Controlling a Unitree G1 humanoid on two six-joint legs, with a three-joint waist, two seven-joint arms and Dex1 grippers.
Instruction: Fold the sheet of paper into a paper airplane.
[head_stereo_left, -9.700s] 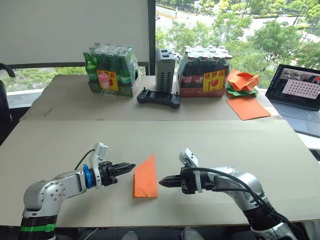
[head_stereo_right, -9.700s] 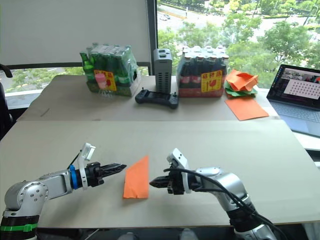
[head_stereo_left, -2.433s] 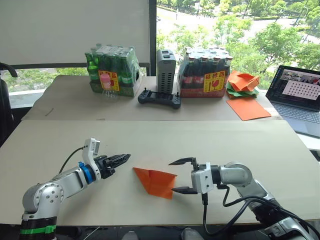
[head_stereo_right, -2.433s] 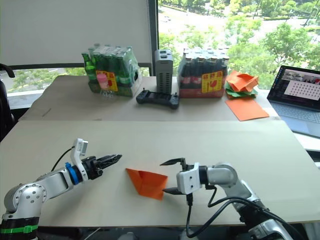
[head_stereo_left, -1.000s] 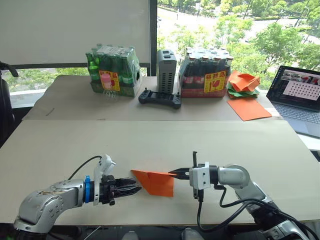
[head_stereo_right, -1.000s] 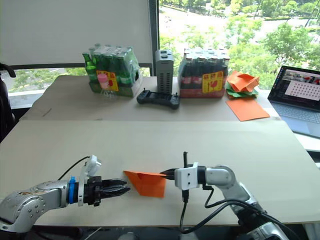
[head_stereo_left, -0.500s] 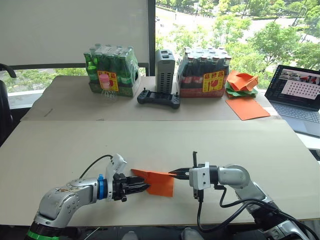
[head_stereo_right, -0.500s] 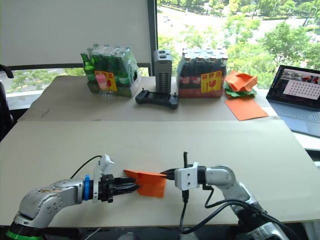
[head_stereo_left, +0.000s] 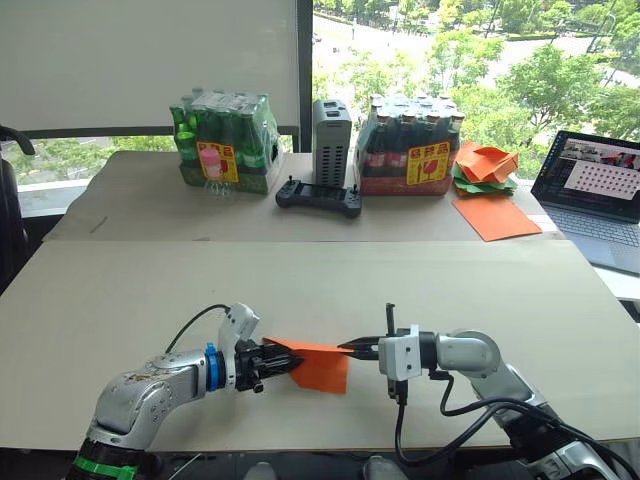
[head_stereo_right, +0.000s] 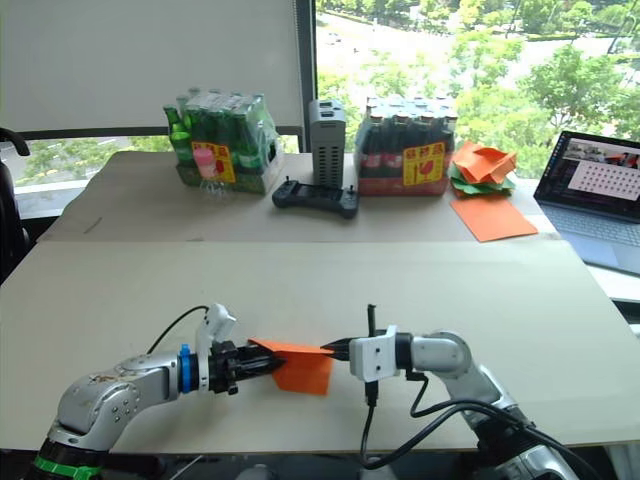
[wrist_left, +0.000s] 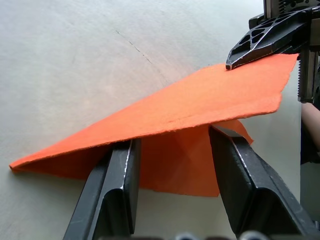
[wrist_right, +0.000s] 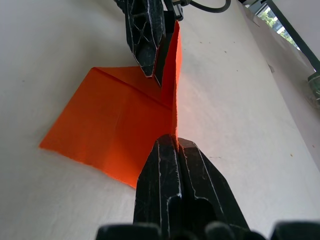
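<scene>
The sheet of paper (head_stereo_left: 320, 368) is a bright-orange folded shape lying near the front edge of the table (head_stereo_left: 120, 290). Its upper flap is raised off the lower layer. My right gripper (head_stereo_left: 348, 348) is shut on the right end of that flap and holds it up, as the right wrist view shows at the right gripper's tip (wrist_right: 169, 140). My left gripper (head_stereo_left: 282, 362) is open at the paper's left side. In the left wrist view the left gripper (wrist_left: 172, 140) has its fingers under the raised flap (wrist_left: 200, 95), both over the lower layer.
At the back stand a pack of green bottles (head_stereo_left: 222, 140), a grey box (head_stereo_left: 331, 140), a black controller (head_stereo_left: 318, 195) and a pack of dark bottles (head_stereo_left: 412, 145). A heap of crumpled papers (head_stereo_left: 485, 165), a flat orange sheet (head_stereo_left: 495, 215) and a laptop (head_stereo_left: 595, 190) sit back right.
My left gripper has moved right and slid its fingers under the raised flap. My right gripper, open 2.4 s ago, stays shut on the flap's right end and is now still.
</scene>
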